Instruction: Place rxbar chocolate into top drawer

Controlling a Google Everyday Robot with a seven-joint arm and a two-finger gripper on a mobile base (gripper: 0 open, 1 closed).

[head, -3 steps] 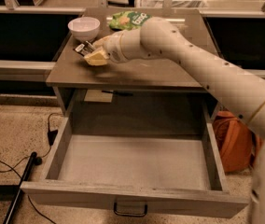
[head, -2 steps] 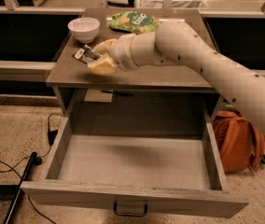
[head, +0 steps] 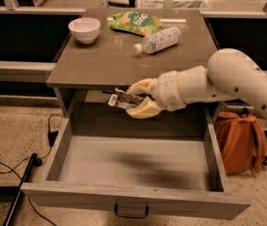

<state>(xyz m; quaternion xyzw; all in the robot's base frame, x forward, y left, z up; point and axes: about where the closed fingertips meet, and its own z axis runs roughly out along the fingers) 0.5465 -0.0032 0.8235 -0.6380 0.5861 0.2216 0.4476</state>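
Note:
My gripper [head: 134, 99] hangs just in front of the tabletop's front edge, above the back of the open top drawer [head: 133, 161]. Its pale fingers [head: 143, 109] are shut on the rxbar chocolate [head: 123, 99], a small dark wrapped bar that sticks out to the left. The drawer is pulled fully out, with a pale grey floor that holds nothing and a dark metal handle [head: 131, 212] on its front panel. The white arm reaches in from the right.
On the tabletop [head: 110, 60] stand a white bowl [head: 84, 29], a green snack bag [head: 133, 22] and a clear plastic bottle [head: 158, 40] lying on its side. An orange backpack [head: 239, 140] sits on the floor to the right. Black cables [head: 11, 173] lie at the left.
The gripper has carried the bar off the tabletop, forward and down, to a spot over the drawer's back. The view has not shifted, so the table sits the same in the picture.

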